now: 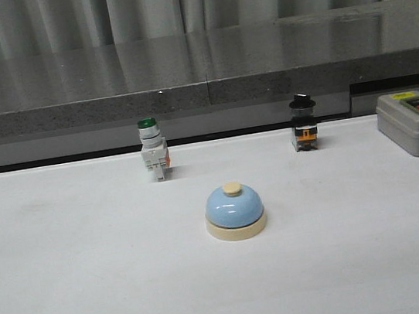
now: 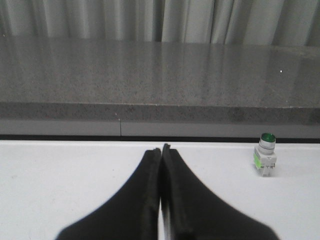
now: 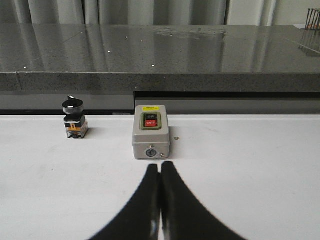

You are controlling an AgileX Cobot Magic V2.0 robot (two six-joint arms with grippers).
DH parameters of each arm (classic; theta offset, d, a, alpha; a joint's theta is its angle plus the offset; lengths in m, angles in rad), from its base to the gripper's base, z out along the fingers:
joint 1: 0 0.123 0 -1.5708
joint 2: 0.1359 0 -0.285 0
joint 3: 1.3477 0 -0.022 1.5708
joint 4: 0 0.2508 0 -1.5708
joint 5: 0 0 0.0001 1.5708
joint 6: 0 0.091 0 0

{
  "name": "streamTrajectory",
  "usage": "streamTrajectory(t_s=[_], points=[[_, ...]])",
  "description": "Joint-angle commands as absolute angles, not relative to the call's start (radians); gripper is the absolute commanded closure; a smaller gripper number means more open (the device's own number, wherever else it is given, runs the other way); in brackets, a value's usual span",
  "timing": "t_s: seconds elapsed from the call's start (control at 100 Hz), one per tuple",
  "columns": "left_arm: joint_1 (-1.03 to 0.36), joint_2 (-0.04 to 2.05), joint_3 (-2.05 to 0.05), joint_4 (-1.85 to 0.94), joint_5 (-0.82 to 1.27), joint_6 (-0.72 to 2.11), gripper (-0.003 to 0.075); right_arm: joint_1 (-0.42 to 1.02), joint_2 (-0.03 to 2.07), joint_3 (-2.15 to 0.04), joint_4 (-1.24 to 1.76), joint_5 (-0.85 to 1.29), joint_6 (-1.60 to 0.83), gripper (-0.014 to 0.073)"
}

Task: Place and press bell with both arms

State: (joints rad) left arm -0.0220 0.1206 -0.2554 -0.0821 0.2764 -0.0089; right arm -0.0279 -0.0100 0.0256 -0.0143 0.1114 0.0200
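Observation:
The bell [image 1: 234, 210], a light-blue dome on a cream base with a cream button, stands upright on the white table [image 1: 87, 283] near the middle in the front view. Neither arm shows in that view. In the left wrist view my left gripper [image 2: 160, 149] is shut with nothing in it, hovering over bare table; the bell is out of that view. My right gripper [image 3: 160, 165] is shut and empty too, its tips just short of the grey box [image 3: 151, 132]; the bell is out of that view as well.
A green-capped white push-button switch [image 1: 152, 149] [image 2: 265, 155] stands behind the bell to the left. A black-knobbed switch [image 1: 304, 122] [image 3: 74, 118] stands behind it to the right. The grey box [image 1: 417, 121] with red and black buttons sits at the far right. A dark stone ledge [image 1: 197, 69] runs along the back.

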Motion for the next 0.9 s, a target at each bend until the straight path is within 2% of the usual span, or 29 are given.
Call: streamTrajectory(t_s=[0.0,0.21,0.37,0.57,0.89], points=[[-0.022,0.083,-0.245,-0.075,0.142,-0.01,0.0741,-0.031,-0.023,0.012,-0.023,0.035,0.015,0.0662],[-0.022,-0.036,-0.162,-0.044,0.114,-0.008,0.0741,-0.031,-0.023,0.012,-0.023,0.035,0.015,0.0662],[-0.022,-0.036,-0.073,-0.032,0.0,-0.008,0.0741,-0.031,-0.023,0.012,-0.023,0.034,0.015,0.0662],[-0.022,-0.036,0.045,-0.032,-0.043,-0.008,0.0741,-0.031,-0.023,0.012,-0.023,0.034,0.015,0.0662],[-0.024,-0.036,0.043,-0.032,-0.007,-0.008,0.0741,-0.031,-0.023,0.012,-0.023,0.034,0.015,0.0662]])
